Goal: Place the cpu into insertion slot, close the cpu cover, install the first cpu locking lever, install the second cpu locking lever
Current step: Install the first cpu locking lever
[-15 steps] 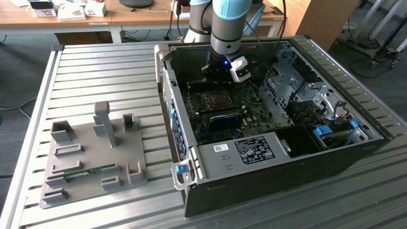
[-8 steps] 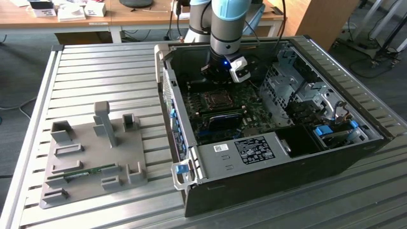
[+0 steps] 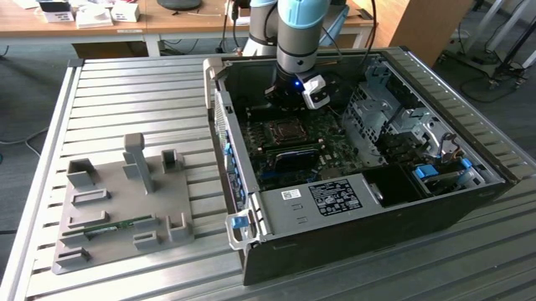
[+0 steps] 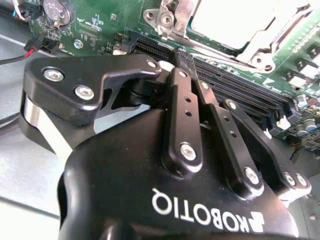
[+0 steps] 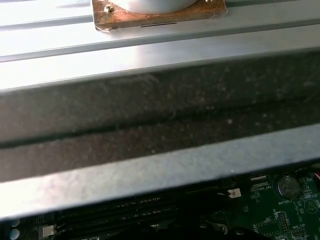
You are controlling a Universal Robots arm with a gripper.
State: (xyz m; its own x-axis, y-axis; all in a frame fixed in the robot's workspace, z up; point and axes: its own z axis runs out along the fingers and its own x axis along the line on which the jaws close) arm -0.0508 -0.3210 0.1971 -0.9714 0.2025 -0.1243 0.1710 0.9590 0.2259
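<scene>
Inside the open computer case, my gripper hangs just beyond the cpu socket on the green board. In the second wrist view its two black fingers lie side by side and meet at the tip, so the gripper is shut with nothing in it. The tip hovers over the dark memory slots, a short way from the socket. The silvery cpu cover lies flat there. A pale square face, the cpu, shows through its opening. I can make out a locking lever.
A grey fixture plate with upright holders and a green memory stick lies on the slatted table at the exterior view's left. The case wall and a coin battery appear in the first wrist view. Drive cages and cables fill the case's right side.
</scene>
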